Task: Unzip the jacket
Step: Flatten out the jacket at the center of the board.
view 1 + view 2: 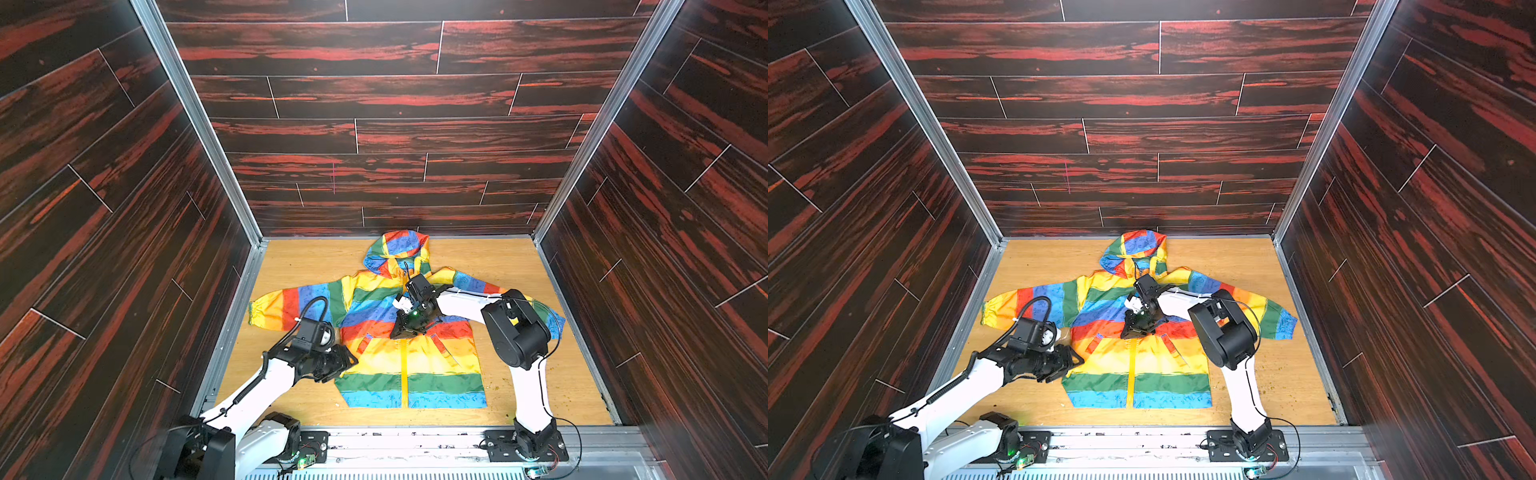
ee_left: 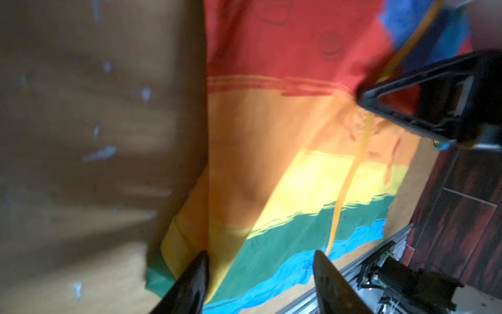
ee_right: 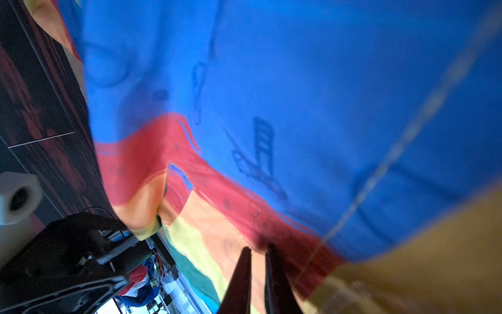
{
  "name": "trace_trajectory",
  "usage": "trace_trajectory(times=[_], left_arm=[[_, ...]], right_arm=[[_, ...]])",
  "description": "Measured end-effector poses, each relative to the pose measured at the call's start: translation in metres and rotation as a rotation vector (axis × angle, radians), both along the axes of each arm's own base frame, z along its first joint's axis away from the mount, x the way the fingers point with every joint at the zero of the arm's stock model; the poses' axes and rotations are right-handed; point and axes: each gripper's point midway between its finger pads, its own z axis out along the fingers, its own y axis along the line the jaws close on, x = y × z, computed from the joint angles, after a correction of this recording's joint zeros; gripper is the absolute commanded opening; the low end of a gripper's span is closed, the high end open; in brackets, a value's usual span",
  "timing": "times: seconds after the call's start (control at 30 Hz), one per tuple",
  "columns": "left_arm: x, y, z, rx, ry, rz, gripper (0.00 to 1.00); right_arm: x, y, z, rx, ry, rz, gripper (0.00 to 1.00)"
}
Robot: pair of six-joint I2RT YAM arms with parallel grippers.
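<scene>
Rainbow jacket (image 1: 440, 361), right jaws perhaps on zipper (image 1: 404, 365)

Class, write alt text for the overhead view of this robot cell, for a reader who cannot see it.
A rainbow-striped hooded jacket lies flat, front up, on a wooden table, its yellow zipper closed below the chest. The right gripper, shut, sits on the zipper line there; the left gripper, open, is at the jacket's side edge.

The jacket (image 1: 440, 361) has horizontal stripes of red, orange, yellow, green and blue; its zipper (image 1: 404, 374) is yellow. The table (image 1: 299, 257) is light wood grain; the walls (image 1: 374, 104) dark, red-streaked planks.
</scene>
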Motion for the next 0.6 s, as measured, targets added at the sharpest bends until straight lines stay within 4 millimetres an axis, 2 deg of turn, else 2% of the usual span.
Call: trace_trajectory(times=[0.07,0.17,0.27,0.37,0.47,0.6], left_arm=[[-0.002,0.007,-0.002,0.058,0.015,0.004,0.28],[0.001,0.018,-0.001,0.139,0.014,0.024,0.0],[0.005,0.027,0.002,0.205,0.02,0.038,0.0],[0.009,0.025,0.011,0.224,0.039,0.031,0.0],[0.018,0.012,0.038,0.201,0.033,0.002,0.0],[0.036,-0.019,0.093,0.114,-0.043,-0.049,0.0]], right_arm=[[0.0,0.0,0.0,0.0,0.0,0.0,0.14],[0.0,0.0,0.0,0.001,-0.001,0.0,0.14],[0.0,0.0,0.0,0.004,-0.005,-0.001,0.14],[0.0,-0.001,0.0,0.007,-0.012,-0.003,0.13],[0.001,-0.002,-0.001,0.015,-0.017,-0.007,0.13],[0.002,-0.007,-0.001,0.022,-0.02,-0.022,0.13]])
